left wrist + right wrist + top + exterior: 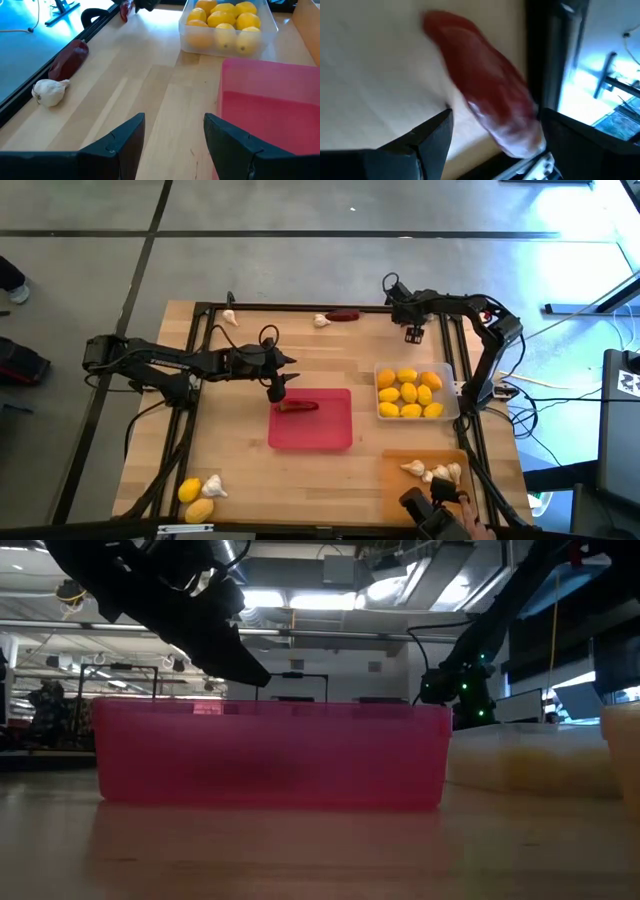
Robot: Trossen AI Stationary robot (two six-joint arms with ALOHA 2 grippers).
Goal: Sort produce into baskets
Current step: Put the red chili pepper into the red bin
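Observation:
The red basket holds one dark red chili. My left gripper hangs open and empty over that basket's far left corner. The clear basket is full of lemons. The orange basket holds garlic bulbs. At the far edge my right gripper is open and tipped down over a dark red chili lying along the black rail. Its fingers stand on either side of the chili's end without touching. The arm hides this chili in the high view.
Another chili and a garlic bulb lie at the far edge, and one more garlic bulb at the far left. Two lemons and a garlic bulb sit near the front left corner. A black rail frames the table.

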